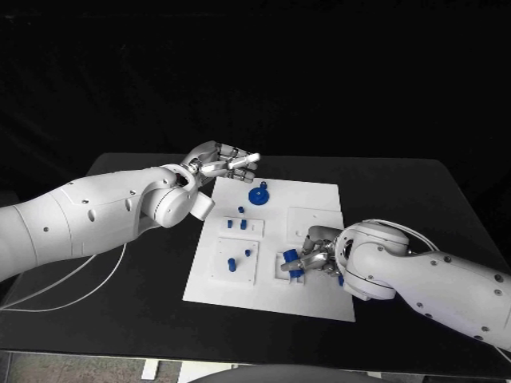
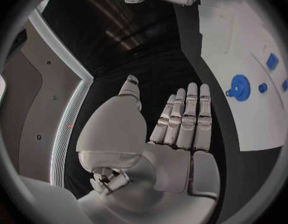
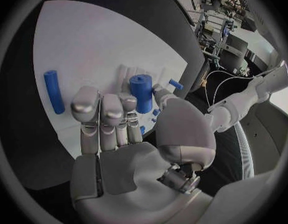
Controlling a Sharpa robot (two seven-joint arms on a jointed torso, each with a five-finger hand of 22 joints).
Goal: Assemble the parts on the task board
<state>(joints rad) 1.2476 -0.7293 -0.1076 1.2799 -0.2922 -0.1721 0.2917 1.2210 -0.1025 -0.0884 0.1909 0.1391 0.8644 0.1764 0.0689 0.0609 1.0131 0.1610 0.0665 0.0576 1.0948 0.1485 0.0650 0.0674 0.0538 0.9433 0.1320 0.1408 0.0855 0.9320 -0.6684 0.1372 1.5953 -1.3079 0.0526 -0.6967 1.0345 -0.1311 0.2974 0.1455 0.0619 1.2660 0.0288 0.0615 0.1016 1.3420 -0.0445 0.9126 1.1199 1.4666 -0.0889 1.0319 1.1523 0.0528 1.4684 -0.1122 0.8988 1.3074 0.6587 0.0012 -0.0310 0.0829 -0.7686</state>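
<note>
The white task board (image 1: 310, 194) lies mid-table. My right hand (image 1: 321, 249) is over its near right part and pinches a short blue cylinder (image 1: 290, 258) between thumb and fingers; the right wrist view shows that cylinder (image 3: 142, 92) upright over a raised white block of the board. A blue rod (image 3: 54, 90) lies flat on the board beyond the fingertips (image 3: 101, 106). My left hand (image 1: 222, 163) hovers at the board's far left corner, fingers (image 2: 189, 115) straight and together, holding nothing. A round blue knob (image 1: 259, 194) (image 2: 239, 87) stands just beside it.
Small blue pegs (image 1: 237, 224) stand in a white block on the board's left half, with two more (image 1: 239, 257) nearer me. A thin white cable (image 1: 83, 287) trails over the black table under my left arm. The board's near edge sits close to the table's front.
</note>
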